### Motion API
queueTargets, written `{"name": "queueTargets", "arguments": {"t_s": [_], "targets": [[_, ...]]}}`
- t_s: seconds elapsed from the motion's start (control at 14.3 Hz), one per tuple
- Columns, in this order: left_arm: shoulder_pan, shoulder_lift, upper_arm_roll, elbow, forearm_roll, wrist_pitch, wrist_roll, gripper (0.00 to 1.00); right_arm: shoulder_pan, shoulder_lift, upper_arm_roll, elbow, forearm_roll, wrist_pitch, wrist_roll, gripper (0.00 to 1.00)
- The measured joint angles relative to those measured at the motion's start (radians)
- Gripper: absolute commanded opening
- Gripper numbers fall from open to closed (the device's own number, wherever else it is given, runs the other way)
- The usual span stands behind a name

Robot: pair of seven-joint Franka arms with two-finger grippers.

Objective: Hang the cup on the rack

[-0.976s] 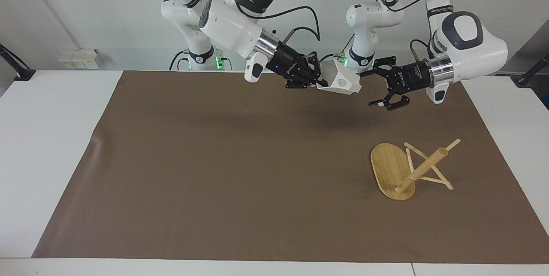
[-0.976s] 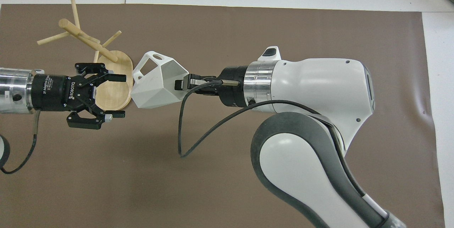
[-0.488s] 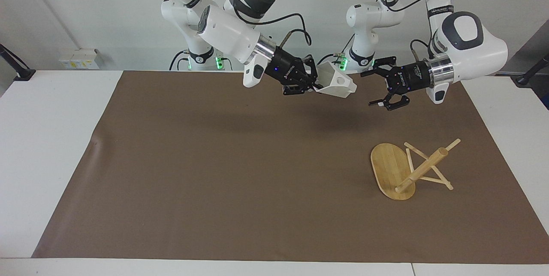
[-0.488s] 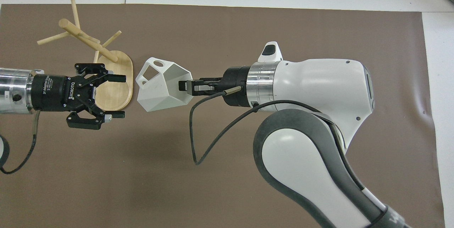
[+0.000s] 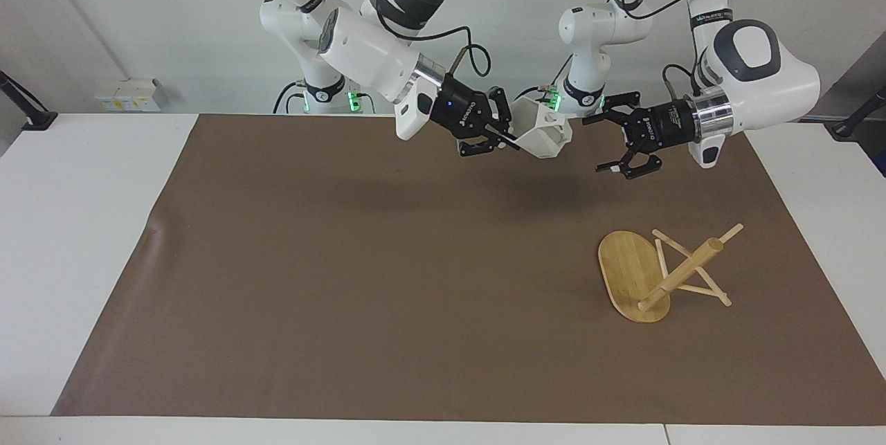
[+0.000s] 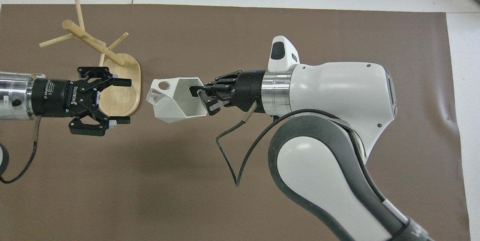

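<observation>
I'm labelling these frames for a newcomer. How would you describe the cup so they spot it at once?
Start at the brown mat; above its edge nearest the robots, the right gripper holds the cup in the air. It is white and faceted, unlike the bamboo rack lying tipped over on the mat.

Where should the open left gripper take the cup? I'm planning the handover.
By a side wall of the cup, coming straight in from its own side: the right gripper pinches the rim end, and the pierced handle faces the left gripper, so a wall grip probably leaves that hole free for a peg.
</observation>
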State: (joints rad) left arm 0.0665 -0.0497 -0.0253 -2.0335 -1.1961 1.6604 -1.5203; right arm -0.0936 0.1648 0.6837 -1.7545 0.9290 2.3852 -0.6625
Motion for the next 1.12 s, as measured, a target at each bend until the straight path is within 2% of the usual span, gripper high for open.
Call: {"name": "queueTargets", "arguments": {"t_s": [0.21,0.49,0.7,1.12], "targets": [[-0.003,0.01,-0.009,0.0,0.0,-0.002,0.043,1.0,0.0,-0.001,0.003,0.001,-0.034,0.0,-0.072,0.0],[-0.011,0.011,-0.023,-0.016,-0.003,-0.028,0.285,1.0,0.002,-0.002,0.013,0.001,-0.076,0.0,-0.095,0.0],[-0.011,-0.001,-0.023,-0.072,-0.031,-0.03,0.41,1.0,0.003,-0.002,0.013,0.001,-0.084,0.0,-0.104,0.0],[-0.013,-0.067,-0.022,-0.204,-0.186,0.018,0.46,1.0,0.004,-0.003,0.013,0.006,-0.086,0.0,-0.112,0.0]]}}
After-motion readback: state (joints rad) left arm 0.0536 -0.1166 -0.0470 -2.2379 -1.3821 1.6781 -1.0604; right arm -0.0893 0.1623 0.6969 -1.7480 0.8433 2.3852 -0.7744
